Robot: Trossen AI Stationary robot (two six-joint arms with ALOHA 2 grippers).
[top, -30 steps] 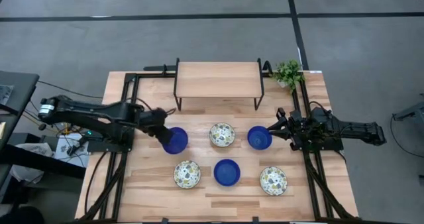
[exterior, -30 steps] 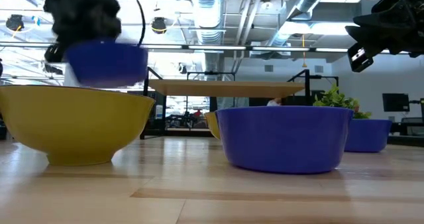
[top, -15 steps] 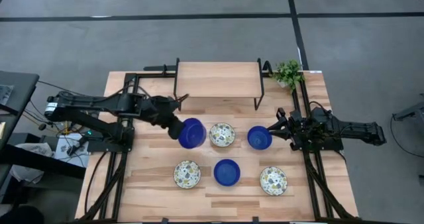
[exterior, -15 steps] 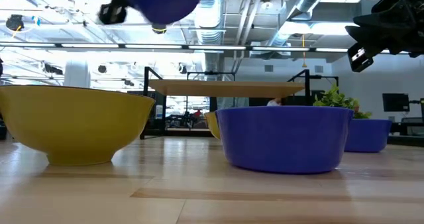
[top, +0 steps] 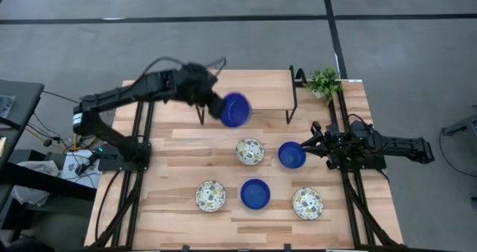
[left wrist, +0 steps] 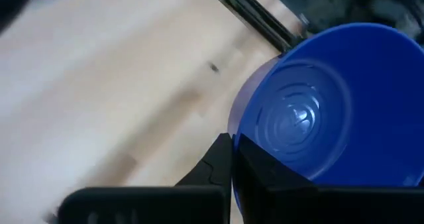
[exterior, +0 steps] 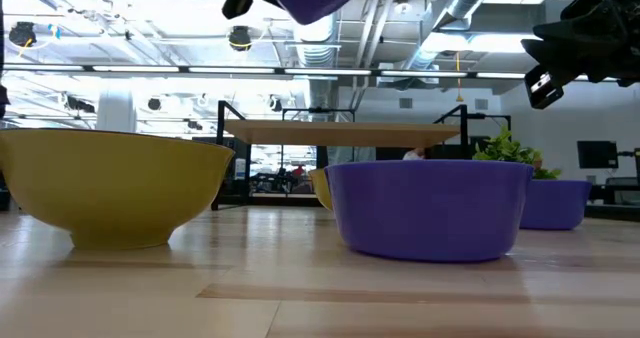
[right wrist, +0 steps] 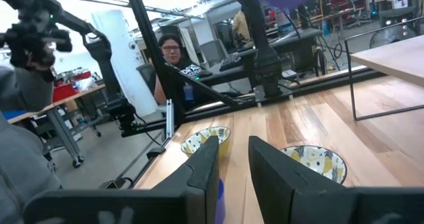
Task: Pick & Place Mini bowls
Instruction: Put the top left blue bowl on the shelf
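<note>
Left tool (top: 218,106): clamped on blue bowl's (top: 235,109) rim, raised over shelf (top: 253,84).
Risk: rim-only pinch; bowl may slip.

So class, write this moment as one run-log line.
left tool: shut on blue bowl, raised over shelf | right tool: open, beside blue bowl | five bowls on table

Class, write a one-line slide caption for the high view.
Left gripper carries a blue mini bowl above the wooden shelf; five mini bowls remain on the table.
</note>
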